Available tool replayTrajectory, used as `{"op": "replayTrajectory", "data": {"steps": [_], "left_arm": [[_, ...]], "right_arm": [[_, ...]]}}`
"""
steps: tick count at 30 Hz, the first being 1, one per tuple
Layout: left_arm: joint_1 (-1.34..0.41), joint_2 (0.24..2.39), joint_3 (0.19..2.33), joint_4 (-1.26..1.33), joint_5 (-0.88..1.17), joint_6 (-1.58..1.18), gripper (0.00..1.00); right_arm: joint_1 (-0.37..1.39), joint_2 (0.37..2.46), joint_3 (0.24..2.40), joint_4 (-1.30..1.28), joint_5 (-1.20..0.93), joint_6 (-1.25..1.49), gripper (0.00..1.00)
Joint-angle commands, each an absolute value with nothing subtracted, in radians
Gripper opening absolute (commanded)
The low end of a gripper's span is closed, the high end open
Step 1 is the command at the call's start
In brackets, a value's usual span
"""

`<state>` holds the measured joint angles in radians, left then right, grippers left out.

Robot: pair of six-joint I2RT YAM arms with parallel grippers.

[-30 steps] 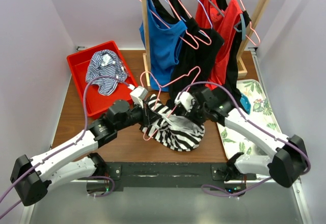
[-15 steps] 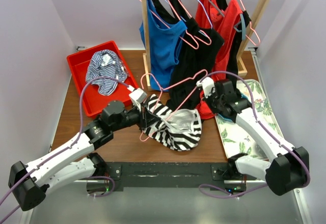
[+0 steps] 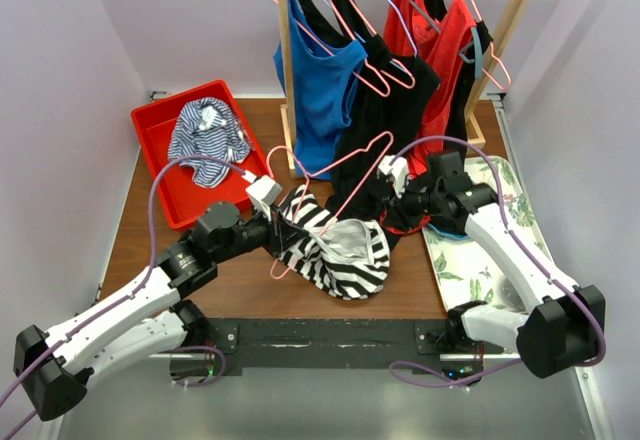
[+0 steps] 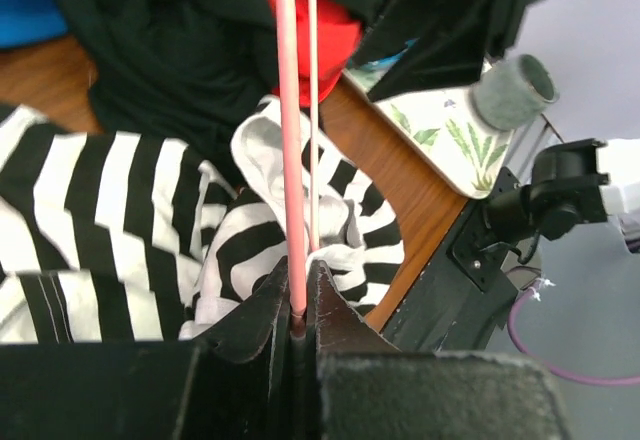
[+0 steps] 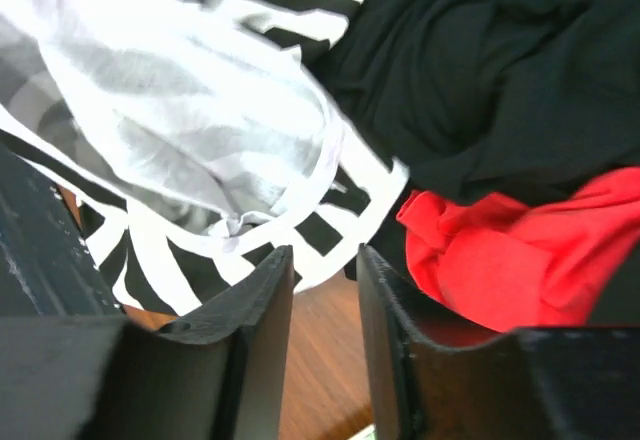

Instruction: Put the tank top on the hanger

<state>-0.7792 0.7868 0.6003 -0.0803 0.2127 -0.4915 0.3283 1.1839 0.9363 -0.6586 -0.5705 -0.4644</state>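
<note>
The tank top (image 3: 340, 255), boldly striped black and white, lies bunched on the table's near middle, partly draped over the pink wire hanger (image 3: 350, 175). My left gripper (image 3: 282, 232) is shut on the hanger's wire (image 4: 290, 110) at its left side, with the striped fabric (image 4: 120, 190) spread just beyond its jaws (image 4: 298, 285). To the right of the tank top, my right gripper (image 3: 380, 200) sits by the hems of the hanging black and red tops. Its jaws (image 5: 322, 260) stand apart with nothing between them, and the tank top's white-edged rim (image 5: 180, 90) lies just ahead.
A wooden rack post (image 3: 285, 60) behind carries a blue top (image 3: 320, 80), a black top (image 3: 395, 110) and a red top (image 3: 440, 70) on hangers. A red tray (image 3: 150, 125) at the back left holds a thin-striped garment (image 3: 205, 135). A floral mat (image 3: 505, 210) lies at the right.
My right gripper left the tank top, swung right, then came back left toward its right edge, with its jaws parted. The left gripper kept its hold and drew the hanger slightly left.
</note>
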Motion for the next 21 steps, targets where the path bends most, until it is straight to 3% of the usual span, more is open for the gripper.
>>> {"op": "replayTrajectory", "data": {"steps": [1, 3, 9, 12, 21], "left_arm": [[-0.773, 0.802, 0.565, -0.015, 0.147, -0.612, 0.00], [-0.772, 0.802, 0.549, 0.029, 0.150, -0.633, 0.00], [-0.773, 0.801, 0.515, 0.057, 0.127, -0.689, 0.00], [-0.773, 0.787, 0.497, 0.061, 0.104, -0.716, 0.00], [-0.773, 0.773, 0.477, 0.061, 0.077, -0.738, 0.00]], "right_arm": [[0.397, 1.161, 0.846, -0.498, -0.472, -0.460, 0.45], [0.452, 1.167, 0.822, -0.442, -0.421, -0.439, 0.51], [0.538, 1.242, 0.782, -0.273, -0.233, -0.342, 0.52], [0.595, 1.268, 0.762, -0.190, -0.106, -0.273, 0.59], [0.712, 1.359, 0.744, -0.104, 0.043, -0.270, 0.60]]}}
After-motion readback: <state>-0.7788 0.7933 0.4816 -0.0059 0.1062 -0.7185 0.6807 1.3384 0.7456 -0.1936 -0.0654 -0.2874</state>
